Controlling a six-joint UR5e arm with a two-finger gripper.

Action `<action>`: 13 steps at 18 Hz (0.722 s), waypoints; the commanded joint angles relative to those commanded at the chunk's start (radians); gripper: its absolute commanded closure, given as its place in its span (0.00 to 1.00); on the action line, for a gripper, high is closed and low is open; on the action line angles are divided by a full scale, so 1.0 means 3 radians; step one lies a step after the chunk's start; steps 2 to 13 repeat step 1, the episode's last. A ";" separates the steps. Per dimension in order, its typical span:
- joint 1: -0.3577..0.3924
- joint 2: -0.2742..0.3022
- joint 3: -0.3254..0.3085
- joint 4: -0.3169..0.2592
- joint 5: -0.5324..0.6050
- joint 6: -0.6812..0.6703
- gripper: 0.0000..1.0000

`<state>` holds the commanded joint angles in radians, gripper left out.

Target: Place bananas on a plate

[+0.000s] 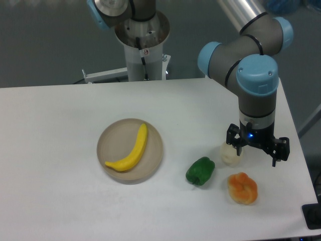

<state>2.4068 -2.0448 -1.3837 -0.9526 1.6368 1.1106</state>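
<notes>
On the white table, the banana lies inside the plate, running diagonally from the lower left of the dish to its upper right, its curve resting wholly within the low beige rim. My gripper hangs well apart from it, over the right-hand side of the table, pointing down at a tilt with its dark fingers spread wide and nothing between them. A small blue light glows on my wrist just above the fingers. On the table, partly hidden behind my left finger, sits a pale cream-coloured object; whether finger and object touch I cannot tell. In front of me rests a lumpy orange fruit, and to its left, between it and the plate, a green pepper. My grey and blue arm rises behind me toward the upper right, and a second robot base stands beyond the table's far edge.
</notes>
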 joint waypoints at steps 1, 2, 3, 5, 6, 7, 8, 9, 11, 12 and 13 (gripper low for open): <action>0.0000 -0.0005 -0.0005 0.0000 0.0000 0.0000 0.00; 0.0000 -0.0005 -0.0005 0.0000 0.0000 0.0000 0.00; 0.0000 -0.0005 -0.0005 0.0000 0.0000 0.0000 0.00; 0.0000 -0.0005 -0.0005 0.0000 0.0000 0.0000 0.00; 0.0000 -0.0005 -0.0005 0.0000 0.0000 0.0000 0.00; 0.0000 -0.0005 -0.0005 0.0000 0.0000 0.0000 0.00; 0.0000 -0.0005 -0.0005 0.0000 0.0000 0.0000 0.00; 0.0000 -0.0005 -0.0005 0.0000 0.0000 0.0000 0.00; 0.0000 -0.0005 -0.0005 0.0000 0.0000 0.0000 0.00; 0.0000 -0.0005 -0.0005 0.0000 0.0000 0.0000 0.00; 0.0000 -0.0005 -0.0005 0.0000 0.0000 0.0000 0.00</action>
